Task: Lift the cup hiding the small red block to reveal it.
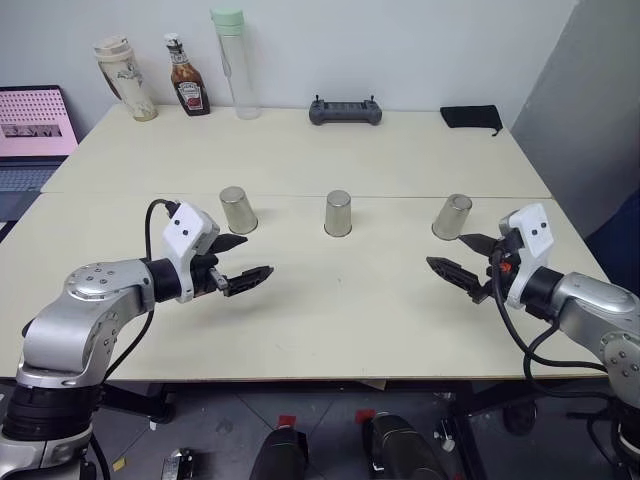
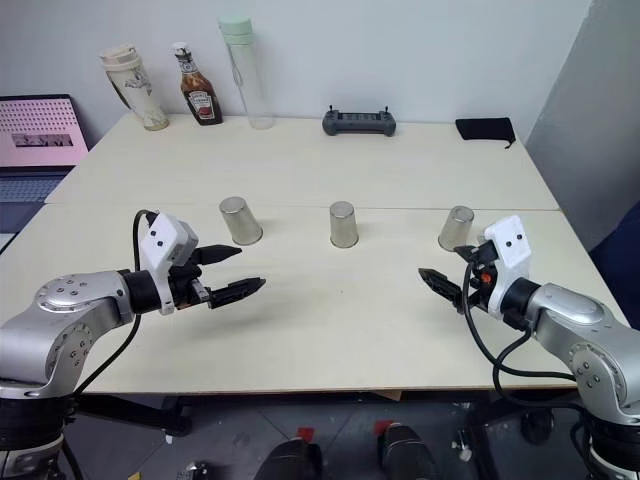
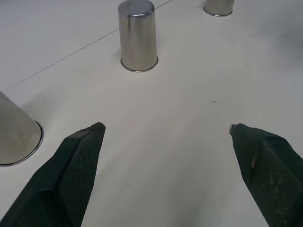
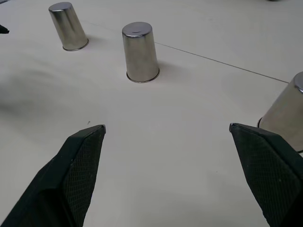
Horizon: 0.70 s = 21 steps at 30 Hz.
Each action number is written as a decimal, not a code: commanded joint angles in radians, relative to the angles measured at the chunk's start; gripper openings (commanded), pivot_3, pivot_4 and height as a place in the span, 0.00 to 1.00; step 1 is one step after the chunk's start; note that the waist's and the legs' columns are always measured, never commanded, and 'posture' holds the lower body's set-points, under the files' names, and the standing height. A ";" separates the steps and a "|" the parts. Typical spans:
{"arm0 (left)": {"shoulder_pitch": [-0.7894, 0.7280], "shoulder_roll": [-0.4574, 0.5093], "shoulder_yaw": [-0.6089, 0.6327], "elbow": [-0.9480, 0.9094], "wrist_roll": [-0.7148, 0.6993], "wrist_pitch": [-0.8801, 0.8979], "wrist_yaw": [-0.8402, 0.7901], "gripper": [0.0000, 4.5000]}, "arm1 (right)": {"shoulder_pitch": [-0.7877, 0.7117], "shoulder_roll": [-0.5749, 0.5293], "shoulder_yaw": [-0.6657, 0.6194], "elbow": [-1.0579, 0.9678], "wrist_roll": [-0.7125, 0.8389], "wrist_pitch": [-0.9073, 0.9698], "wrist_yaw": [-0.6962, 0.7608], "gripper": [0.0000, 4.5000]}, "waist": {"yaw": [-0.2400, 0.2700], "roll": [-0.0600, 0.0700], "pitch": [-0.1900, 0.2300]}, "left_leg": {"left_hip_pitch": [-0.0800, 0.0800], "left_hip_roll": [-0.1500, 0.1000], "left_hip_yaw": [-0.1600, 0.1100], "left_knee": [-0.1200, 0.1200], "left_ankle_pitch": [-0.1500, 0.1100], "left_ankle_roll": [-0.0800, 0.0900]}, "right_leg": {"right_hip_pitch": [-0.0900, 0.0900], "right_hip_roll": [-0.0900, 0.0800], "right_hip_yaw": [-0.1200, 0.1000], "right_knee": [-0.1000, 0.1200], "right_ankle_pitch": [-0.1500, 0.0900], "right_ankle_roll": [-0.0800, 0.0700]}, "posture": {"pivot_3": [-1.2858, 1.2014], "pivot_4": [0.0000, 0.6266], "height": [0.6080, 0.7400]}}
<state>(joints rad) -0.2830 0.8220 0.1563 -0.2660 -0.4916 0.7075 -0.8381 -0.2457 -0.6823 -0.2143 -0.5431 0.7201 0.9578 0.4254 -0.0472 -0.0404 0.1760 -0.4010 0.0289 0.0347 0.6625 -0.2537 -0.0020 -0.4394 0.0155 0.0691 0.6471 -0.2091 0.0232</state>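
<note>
Three shiny steel cups stand upside down in a row across the table: the left cup [image 1: 238,210], the middle cup [image 1: 338,213] and the right cup [image 1: 452,217]. The small red block is hidden, and I cannot tell which cup covers it. My left gripper [image 1: 255,257] hovers open in front of the left cup, clear of it and pointing toward the middle. My right gripper [image 1: 447,250] hovers open just in front of the right cup, holding nothing. The left wrist view looks past open fingers [image 3: 80,161] at the middle cup [image 3: 138,35].
Along the far edge stand a beige tumbler [image 1: 125,78], a ketchup bottle [image 1: 187,78] and a tall clear bottle with a green cap [image 1: 235,62]. A grey controller [image 1: 345,111] and a black pouch [image 1: 471,117] lie there too. A laptop [image 1: 35,125] sits off to the left.
</note>
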 commanded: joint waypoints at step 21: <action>-0.276 -0.465 -0.378 0.135 0.191 -0.277 0.118 1.00 | -0.247 0.224 0.054 0.616 -0.415 -0.431 -0.226 0.99 | -0.005 0.001 -0.001 | 0.003 -0.003 0.003 0.003 0.002 0.003 | 0.004 0.001 0.004 0.000 0.004 0.004 | 0.52 0.24 1.00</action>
<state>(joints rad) -0.5082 0.3868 -0.2156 -0.1701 -0.3259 0.4827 -0.7320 -0.4249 -0.4687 -0.1496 -0.0305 0.3442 0.6112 0.2098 -0.0522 -0.0389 0.1747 -0.3988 0.0262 0.0371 0.6649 -0.2518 0.0008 -0.4361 0.0169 0.0720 0.6469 -0.2045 0.0278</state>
